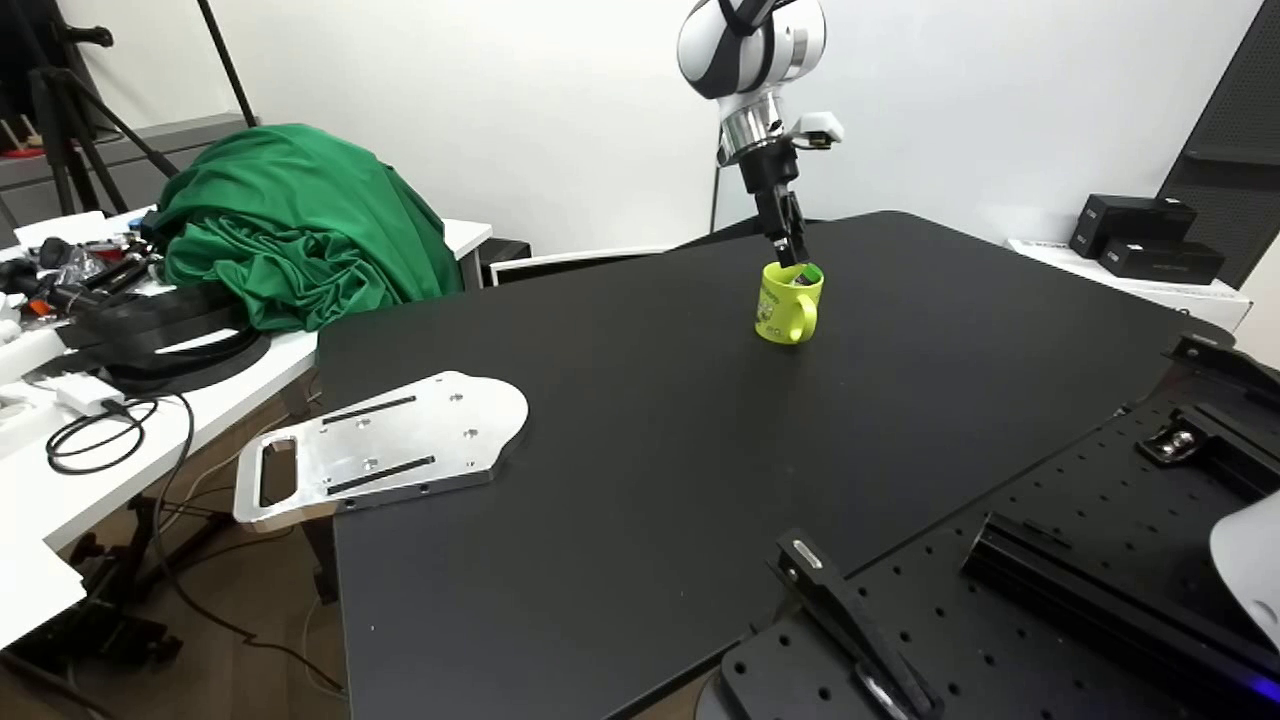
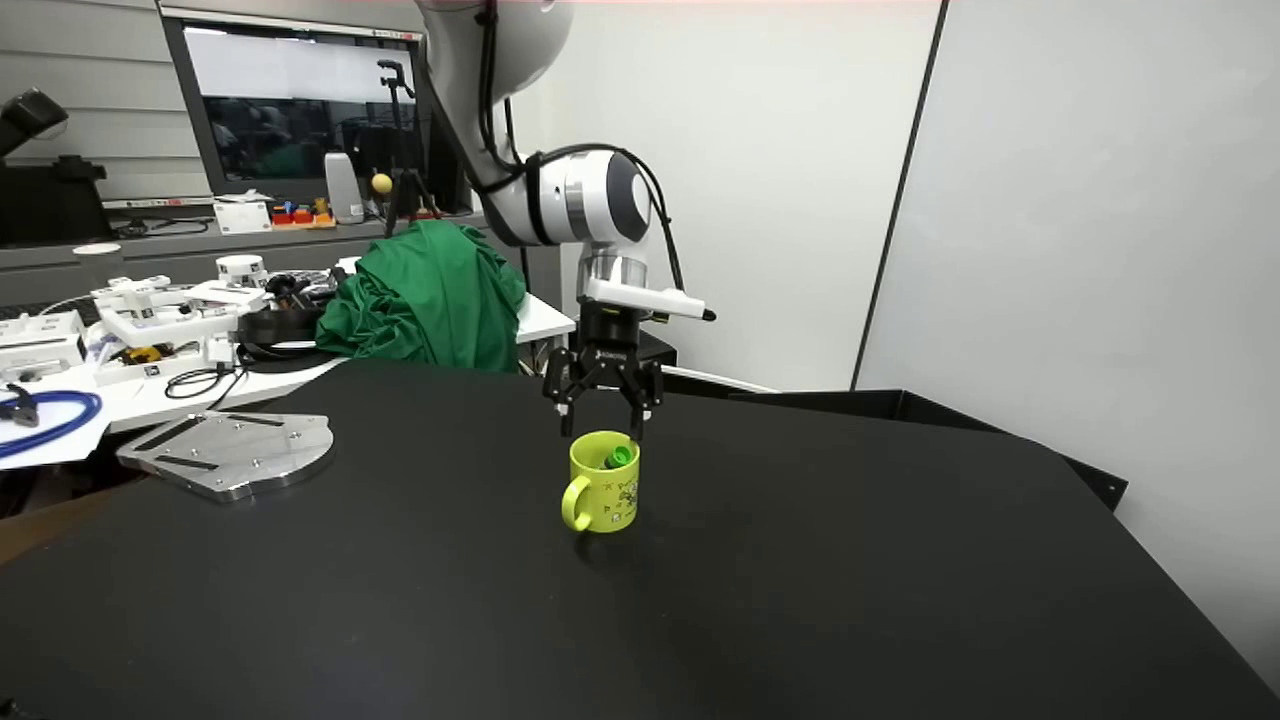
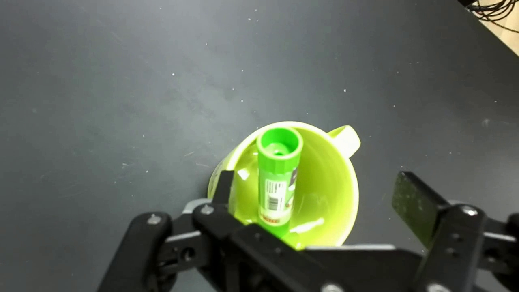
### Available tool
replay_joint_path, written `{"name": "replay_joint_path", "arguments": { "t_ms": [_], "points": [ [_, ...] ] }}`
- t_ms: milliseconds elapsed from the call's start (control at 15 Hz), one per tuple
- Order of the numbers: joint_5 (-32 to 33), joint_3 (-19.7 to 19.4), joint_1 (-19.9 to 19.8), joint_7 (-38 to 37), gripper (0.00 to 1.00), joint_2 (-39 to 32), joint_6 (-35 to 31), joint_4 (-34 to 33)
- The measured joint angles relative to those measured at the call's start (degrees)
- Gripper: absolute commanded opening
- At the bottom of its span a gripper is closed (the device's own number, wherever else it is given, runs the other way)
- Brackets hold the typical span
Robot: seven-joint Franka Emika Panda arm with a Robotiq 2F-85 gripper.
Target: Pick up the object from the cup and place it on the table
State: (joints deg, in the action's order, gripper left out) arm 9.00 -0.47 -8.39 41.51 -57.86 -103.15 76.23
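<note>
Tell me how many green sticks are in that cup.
1: a green stick leaning inside the cup. No other shows, though the gripper hides part of the cup in the wrist view.

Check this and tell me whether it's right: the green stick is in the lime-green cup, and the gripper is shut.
The gripper is open, not shut: its jaws stand wide apart in the wrist view. The green stick is in the lime-green cup, as you said.
</note>
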Motion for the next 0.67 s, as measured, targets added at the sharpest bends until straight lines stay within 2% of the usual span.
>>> {"name": "replay_joint_path", "arguments": {
  "t_ms": [667],
  "points": [
    [0.01,-0.01,0.77,-1.72,1.00,-0.37,1.80,-0.21]
  ]
}}
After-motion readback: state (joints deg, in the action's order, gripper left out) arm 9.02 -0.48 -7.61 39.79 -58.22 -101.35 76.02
